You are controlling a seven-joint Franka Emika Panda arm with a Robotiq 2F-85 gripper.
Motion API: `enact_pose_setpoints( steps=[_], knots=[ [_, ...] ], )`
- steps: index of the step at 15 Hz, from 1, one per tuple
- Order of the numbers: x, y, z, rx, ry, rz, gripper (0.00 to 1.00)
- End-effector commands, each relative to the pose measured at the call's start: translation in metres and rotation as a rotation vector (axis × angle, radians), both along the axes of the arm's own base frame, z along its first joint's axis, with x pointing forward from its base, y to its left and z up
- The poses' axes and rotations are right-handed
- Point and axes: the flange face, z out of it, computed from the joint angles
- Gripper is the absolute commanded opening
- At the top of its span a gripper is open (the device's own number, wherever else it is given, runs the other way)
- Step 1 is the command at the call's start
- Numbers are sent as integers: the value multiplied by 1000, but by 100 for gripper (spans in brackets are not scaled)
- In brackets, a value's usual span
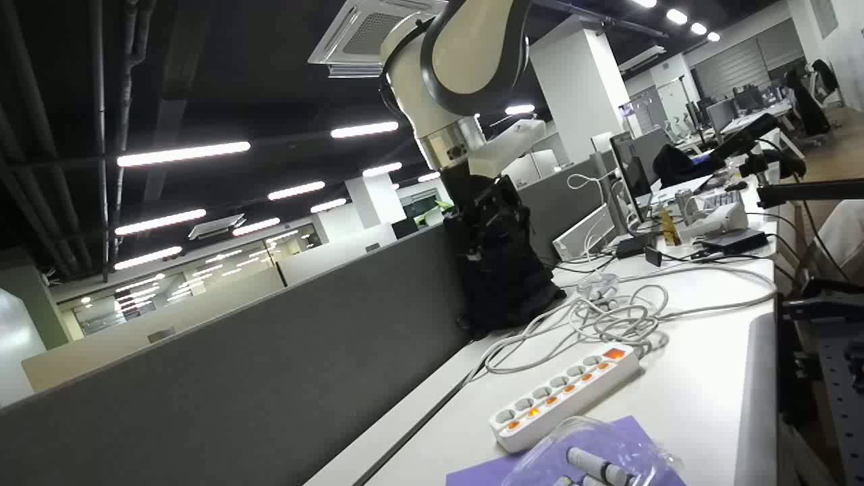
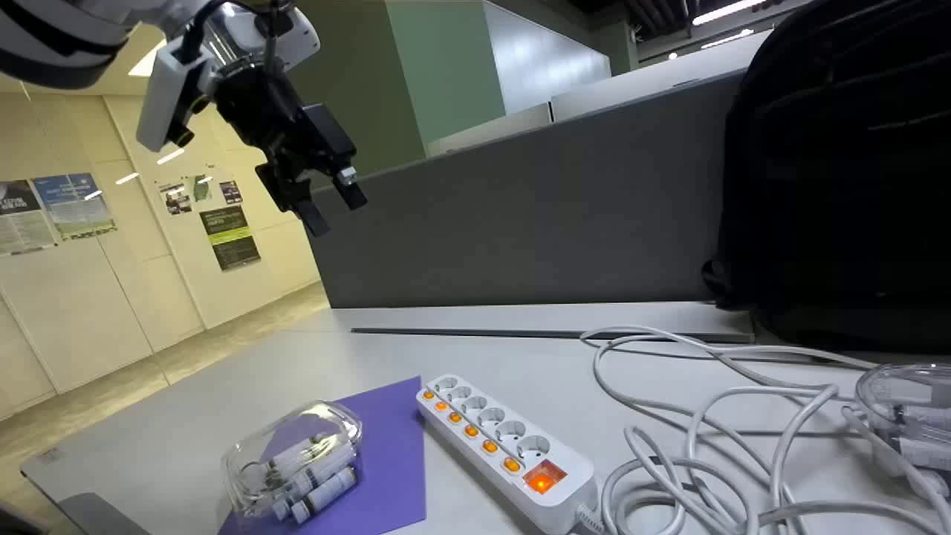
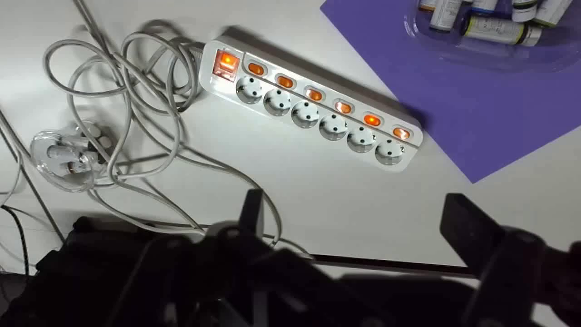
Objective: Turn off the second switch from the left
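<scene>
Wrist view, left to right. Your black two-finger gripper: fingers spread wide. Second switch from the left, a small oval rocker glowing orange, second from right here: on the white plastic power strip, beyond the gap, well apart from your fingertips. Far right, white-labelled cylindrical bottles: print unreadable.

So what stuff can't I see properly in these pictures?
Second switch from the left: too small in every view to tell its tilt.
Bottle labels: print too small in the wrist view.
White cord: far end lost among its loops, wrist view.
Black bag: cut off by the right edge in an exterior view.
</scene>
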Motion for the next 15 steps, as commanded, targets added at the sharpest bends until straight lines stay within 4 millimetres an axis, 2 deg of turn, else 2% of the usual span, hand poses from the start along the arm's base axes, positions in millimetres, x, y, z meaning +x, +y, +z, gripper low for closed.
enact_pose_setpoints(
  steps=[1, 12, 15],
  knots=[
    [0, 0, 0, 0, 0, 0, 100],
    [0, 0, 1, 0, 0, 0, 100],
    [11, -5, -8, -2, -39, -25, 100]
  ],
)
